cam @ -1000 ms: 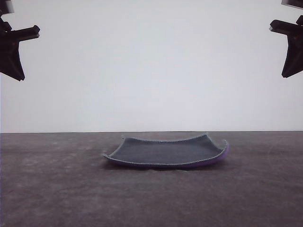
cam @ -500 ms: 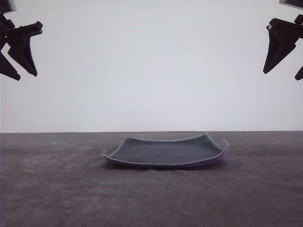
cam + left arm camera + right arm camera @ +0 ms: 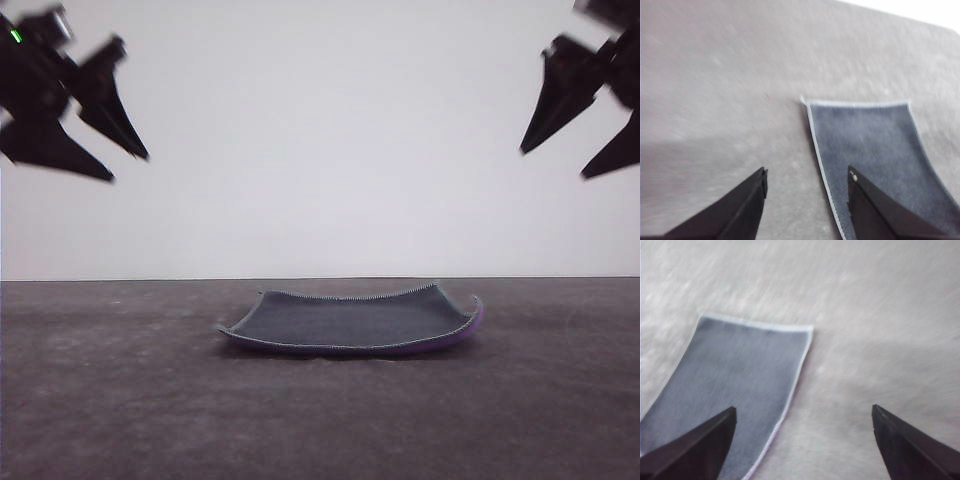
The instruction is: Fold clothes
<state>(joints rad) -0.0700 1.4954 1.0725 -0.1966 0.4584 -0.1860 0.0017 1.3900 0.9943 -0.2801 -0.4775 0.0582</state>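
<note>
Both grippers have swung inward since a second ago. The left gripper [image 3: 130, 167] was tucked at the left edge of the front view with its fingers nearly together; it now reaches further toward the middle, fingers spread wide apart and holding nothing. The right gripper [image 3: 552, 165] has done the same from the other edge, and its fingers are likewise parted and empty. Each hangs high above the table [image 3: 120, 400], well apart from the cloth [image 3: 350, 322].

That cloth has not shifted: it lies flat near the middle of the table, dark grey face up, its edges curling a little so a strip of purple shows along the near and right sides.

Motion blurs both grippers in the front view, and the right one is cut off by the frame edge. Between the left gripper's fingers [image 3: 742, 200] one corner of the cloth [image 3: 875, 145] shows; between the right one's fingers [image 3: 700, 442] the other end of the cloth [image 3: 740, 375] shows, smeared.
</note>
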